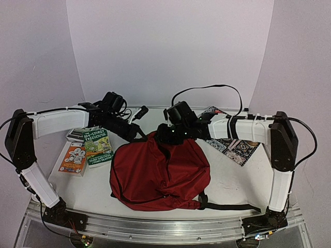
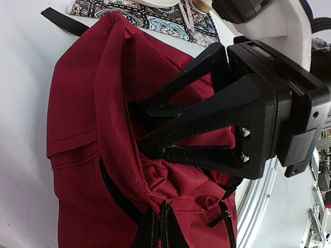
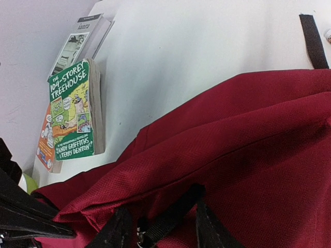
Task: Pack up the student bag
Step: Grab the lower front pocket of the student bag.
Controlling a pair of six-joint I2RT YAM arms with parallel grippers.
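Note:
The student bag (image 1: 160,170), dark red with black straps, lies slumped in the middle of the table. My left gripper (image 1: 140,135) is at its far top edge, and its dark fingers (image 2: 161,217) are shut on a pinched ridge of red fabric beside a black zipper. My right gripper (image 1: 171,136) comes in from the right onto the same top edge. Its black fingertips (image 3: 118,232) stand apart, pressed into a thick fold of the bag, with a black webbing pull (image 3: 168,219) between them. The bag's inside is hidden.
A green Treehouse paperback (image 1: 97,146) lies left of the bag on an orange book (image 1: 73,157), with a grey booklet (image 1: 77,134) behind them. A patterned cloth (image 1: 235,144) lies at the back right. A black strap (image 1: 230,207) trails along the front edge.

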